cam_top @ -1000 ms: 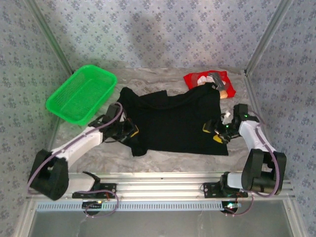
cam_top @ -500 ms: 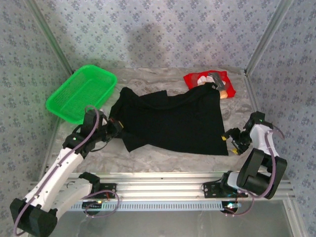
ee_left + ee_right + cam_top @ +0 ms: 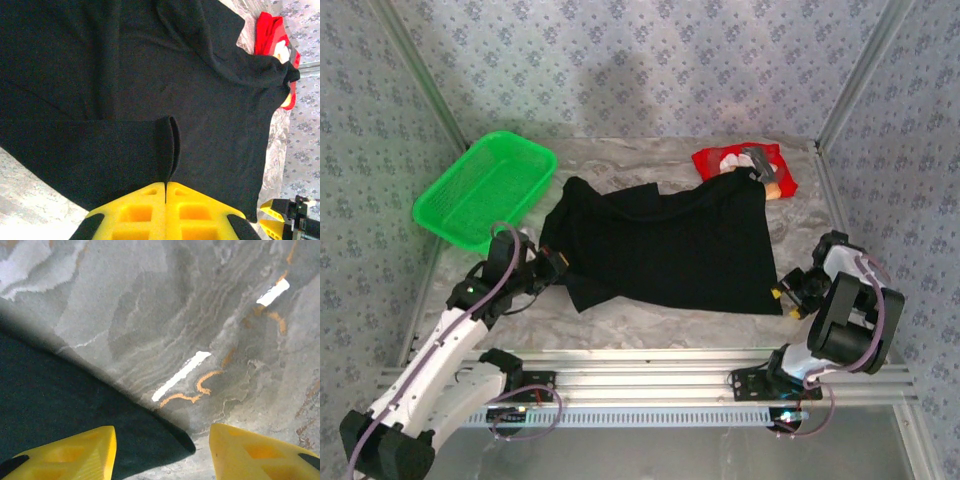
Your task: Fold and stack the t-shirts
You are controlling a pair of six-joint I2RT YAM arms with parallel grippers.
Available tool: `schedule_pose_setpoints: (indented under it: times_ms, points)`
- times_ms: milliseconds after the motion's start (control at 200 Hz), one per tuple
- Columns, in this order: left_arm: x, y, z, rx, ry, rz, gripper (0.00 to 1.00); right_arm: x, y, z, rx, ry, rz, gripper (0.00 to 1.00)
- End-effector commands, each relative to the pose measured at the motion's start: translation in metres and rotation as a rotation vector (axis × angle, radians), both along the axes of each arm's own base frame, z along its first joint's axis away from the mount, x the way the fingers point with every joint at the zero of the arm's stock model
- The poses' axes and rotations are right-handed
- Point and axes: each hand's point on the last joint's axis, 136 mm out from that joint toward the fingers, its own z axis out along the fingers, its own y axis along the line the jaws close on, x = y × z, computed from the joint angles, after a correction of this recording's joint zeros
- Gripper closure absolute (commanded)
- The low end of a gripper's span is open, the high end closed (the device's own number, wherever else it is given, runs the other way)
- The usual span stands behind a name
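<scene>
Black t-shirt [image 3: 670, 250]: spread flat mid-table, long axis running left to right, sleeves at the left end, bottom hem at the right. Its far-right corner overlaps the red t-shirt [image 3: 732, 160], which lies folded small at the far right.

Governing relation: the near-right hem corner [image 3: 167, 440] lies directly between the fingers of the right gripper [image 3: 162, 435], which are spread, one to each side of the cloth point, nothing pinched. The right arm is plainly the nearer to that corner.

Left gripper [image 3: 165, 187]: fingers pressed together at the near-left sleeve hem [image 3: 170, 145], which runs into their seam (judged a pinch on the cloth).

Count: two t-shirts, one black and one red; one green mesh basket [image 3: 485, 190], far left; two grippers.
</scene>
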Motion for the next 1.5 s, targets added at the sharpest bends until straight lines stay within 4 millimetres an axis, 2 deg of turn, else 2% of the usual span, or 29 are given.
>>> schedule_pose_setpoints:
  times_ms: [0, 295, 415, 545, 775, 894, 1074, 1349, 1494]
  points:
    - [-0.002, 0.005, -0.008, 0.005, 0.001, 0.02, 1.0, 0.002, -0.002, -0.007, -0.018, 0.018, 0.002, 0.5]
    - [-0.005, 0.008, -0.017, 0.009, 0.026, 0.025, 1.0, 0.011, 0.013, -0.016, 0.021, 0.021, 0.029, 0.58]
    - [-0.005, 0.008, -0.022, 0.004, 0.035, 0.028, 1.0, 0.013, 0.013, -0.02, 0.029, 0.03, 0.034, 0.66]
    - [-0.005, 0.009, -0.025, 0.004, 0.042, 0.029, 1.0, 0.027, 0.012, -0.02, 0.035, 0.007, 0.045, 0.73]
    - [-0.005, 0.01, -0.03, 0.002, 0.056, 0.026, 1.0, 0.053, 0.019, -0.009, 0.083, -0.022, 0.084, 0.72]
    - [-0.006, 0.011, -0.033, 0.001, 0.061, 0.028, 1.0, 0.053, 0.025, -0.007, 0.104, -0.007, 0.109, 0.67]
    - [-0.007, 0.011, -0.038, -0.004, 0.067, 0.03, 1.0, 0.046, 0.03, -0.012, 0.12, 0.026, 0.129, 0.65]
    - [-0.01, 0.013, -0.046, -0.005, 0.081, 0.035, 1.0, 0.043, 0.035, -0.013, 0.142, 0.045, 0.15, 0.99]
    - [-0.012, 0.015, -0.048, -0.012, 0.086, 0.043, 1.0, 0.044, 0.038, -0.005, 0.159, 0.024, 0.153, 1.0]
